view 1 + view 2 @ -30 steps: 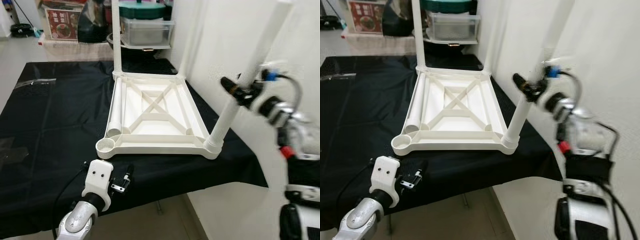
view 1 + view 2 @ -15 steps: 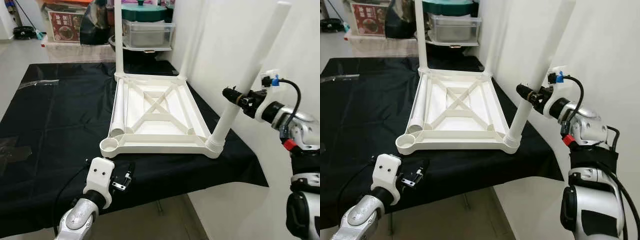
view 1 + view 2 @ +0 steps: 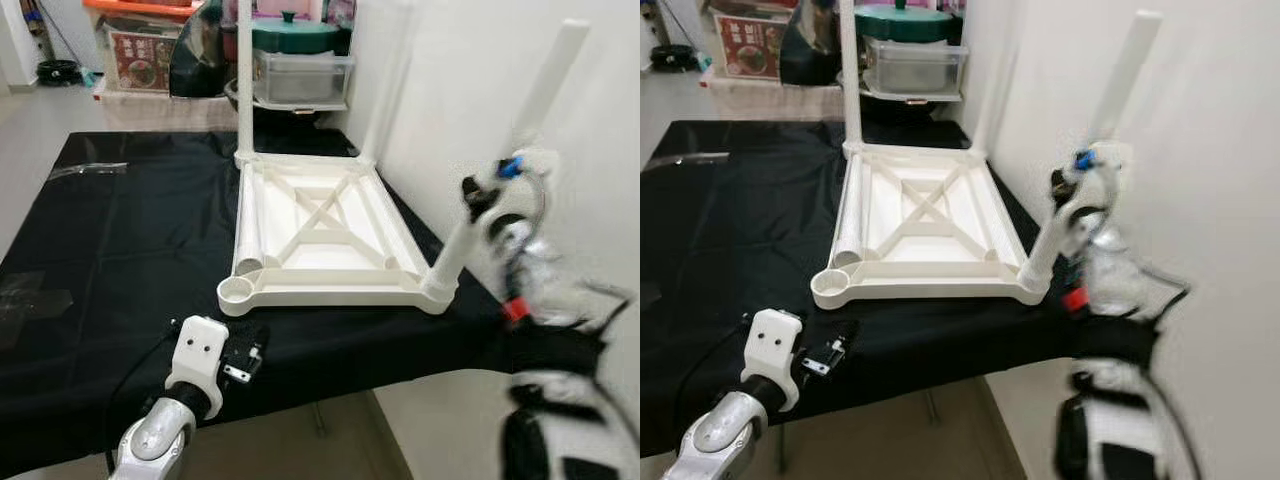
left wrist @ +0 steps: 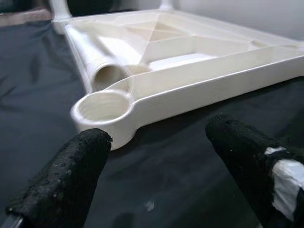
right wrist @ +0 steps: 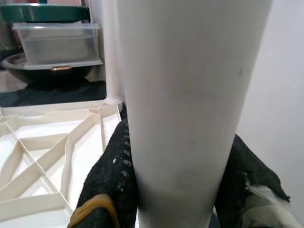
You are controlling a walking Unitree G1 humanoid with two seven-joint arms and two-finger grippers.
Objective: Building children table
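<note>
A white children's table top [image 3: 330, 290] lies upside down on a black cloth [image 3: 120, 230]. Legs stand in its far left corner [image 3: 245, 80] and far right corner [image 3: 385, 90]. A third leg [image 3: 530, 110] leans in the near right socket, and my right gripper [image 3: 478, 190] is shut on it, its fingers [image 5: 111, 175] pressed to both sides. The near left socket [image 3: 240, 293] holds nothing. A loose leg [image 3: 248, 225] lies inside the top along its left rim. My left gripper [image 3: 248, 355] hovers open at the table's near edge, facing that socket [image 4: 104, 105].
A white wall [image 3: 450, 60] runs close along the right side of the table. Plastic boxes and a green-lidded pot [image 3: 300, 60] stand behind the far edge. A clear plastic scrap [image 3: 30, 300] lies on the cloth at left. Floor shows below the near edge.
The whole picture has shifted a little, so the camera moved. My right arm is blurred in motion, still gripping the near right leg. The left gripper has stayed where it was.
</note>
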